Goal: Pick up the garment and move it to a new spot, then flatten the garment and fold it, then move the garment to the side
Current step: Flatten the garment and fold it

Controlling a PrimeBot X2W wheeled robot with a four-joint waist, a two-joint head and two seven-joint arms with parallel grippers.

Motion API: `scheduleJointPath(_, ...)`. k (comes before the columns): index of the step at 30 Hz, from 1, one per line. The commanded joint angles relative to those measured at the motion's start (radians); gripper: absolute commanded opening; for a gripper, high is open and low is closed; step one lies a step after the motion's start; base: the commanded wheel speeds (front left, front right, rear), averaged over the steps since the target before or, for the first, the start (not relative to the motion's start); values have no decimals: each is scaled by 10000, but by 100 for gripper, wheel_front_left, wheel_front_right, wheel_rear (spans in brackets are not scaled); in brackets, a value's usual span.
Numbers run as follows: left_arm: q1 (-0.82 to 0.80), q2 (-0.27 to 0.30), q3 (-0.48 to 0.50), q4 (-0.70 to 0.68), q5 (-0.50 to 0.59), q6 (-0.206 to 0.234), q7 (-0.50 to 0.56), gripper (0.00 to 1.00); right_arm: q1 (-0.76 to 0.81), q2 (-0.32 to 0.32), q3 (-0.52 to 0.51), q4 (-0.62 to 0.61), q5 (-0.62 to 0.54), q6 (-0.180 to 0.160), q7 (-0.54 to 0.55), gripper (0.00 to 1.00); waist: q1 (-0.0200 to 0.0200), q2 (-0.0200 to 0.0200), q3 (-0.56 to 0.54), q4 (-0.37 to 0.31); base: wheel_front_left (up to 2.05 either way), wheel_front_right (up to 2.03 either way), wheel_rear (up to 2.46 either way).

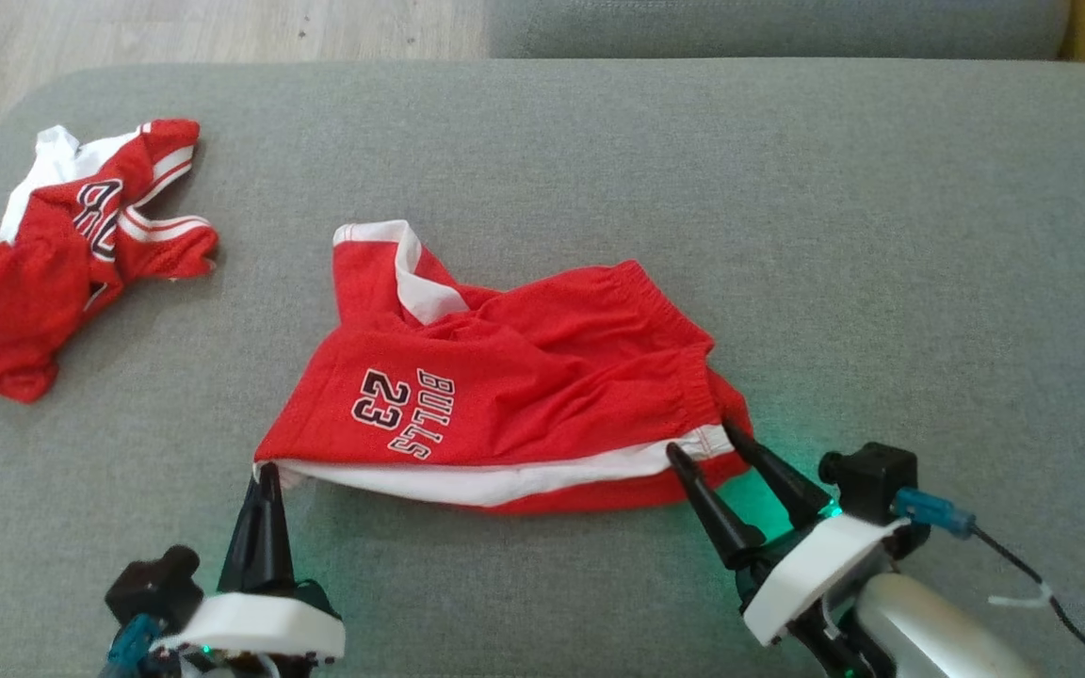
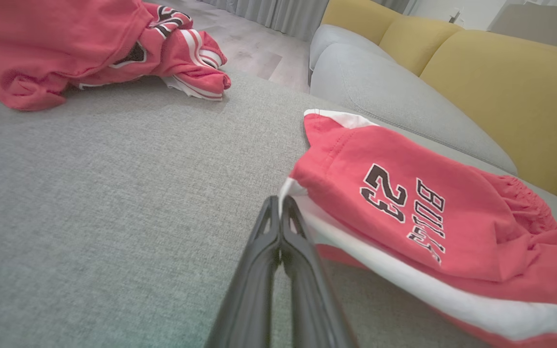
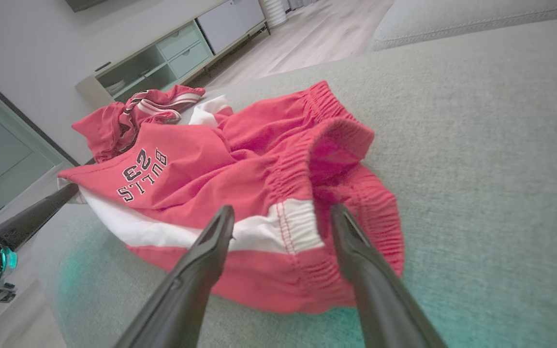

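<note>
Red shorts with white trim and a "BULLS 23" print lie rumpled in the middle of the grey cushion. My left gripper is shut, its fingertips pinched on the white hem corner of the shorts, which sits slightly raised off the cushion. My right gripper is open at the opposite end. Its fingers straddle the white side stripe by the elastic waistband of the shorts, just above the fabric. In the right wrist view my left gripper touches the far corner.
A second red garment, a crumpled jersey, lies at the cushion's far left, also in the left wrist view. A grey and yellow sofa back runs beyond the cushion. Wooden floor lies past the far edge. Bare cushion stretches to the right.
</note>
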State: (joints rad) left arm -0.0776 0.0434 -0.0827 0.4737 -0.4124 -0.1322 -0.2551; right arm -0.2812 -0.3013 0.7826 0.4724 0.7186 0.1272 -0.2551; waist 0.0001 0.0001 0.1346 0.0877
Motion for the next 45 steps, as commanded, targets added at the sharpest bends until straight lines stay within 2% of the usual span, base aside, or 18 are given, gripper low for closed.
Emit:
scheduleJointPath(1,-406,68,373,-228,-14,16,-67,0,-472,-235,414,-202,304,35,-63,100,-1,-1,59,-10,0,0,0)
scheduleJointPath(10,-516,68,346,-207,-8,16,-67,0,-963,-667,1391,-299,1071,35,-65,100,-1,-1,209,-40,0,0,0)
scheduleJointPath(12,-527,68,336,-207,-9,16,-67,0,-1016,-767,1636,-326,1187,35,-65,89,-1,-1,226,-58,0,0,0)
scheduleJointPath(13,-530,68,330,-206,-10,16,-67,0,-1044,-817,1764,-335,1243,35,-65,80,-1,-1,232,-67,0,0,0)
scheduleJointPath(15,-534,68,330,-205,-18,17,-67,0,-1106,-908,1976,-365,1342,35,-65,48,-1,-1,233,-85,0,0,0)
scheduleJointPath(17,-539,68,339,-206,-17,20,-67,0,-1173,-996,2158,-392,1416,35,-65,35,-1,-1,239,-107,0,0,0)
scheduleJointPath(18,-540,68,347,-205,-14,20,-67,0,-1214,-1027,2234,-424,1441,35,-65,0,-1,-1,232,-121,0,0,0)
scheduleJointPath(24,-573,68,420,-393,50,19,-67,0,-1256,-1059,1862,-897,1438,35,-66,0,-1,-1,50,-185,0,0,0)
scheduleJointPath(30,-1171,142,142,-1311,542,18,-67,0,-1239,-897,435,-1902,1286,35,-66,0,-1,-1,-583,-300,0,0,0)
scheduleJointPath(34,-2403,973,-468,-2062,590,17,-67,0,-1592,-915,-594,-2715,1338,35,-66,0,-1,-1,-1149,-458,0,0,0)
scheduleJointPath(40,-4765,2421,-986,-2632,322,16,20,0,-2996,-1415,-1062,-3672,1550,35,25,0,-1,-1,-1620,-792,0,0,0)
scheduleJointPath(45,-6321,2922,-1138,-2758,127,16,773,0,-4177,-1712,-1367,-4020,1854,35,766,0,-1,-1,-1594,-924,0,0,0)
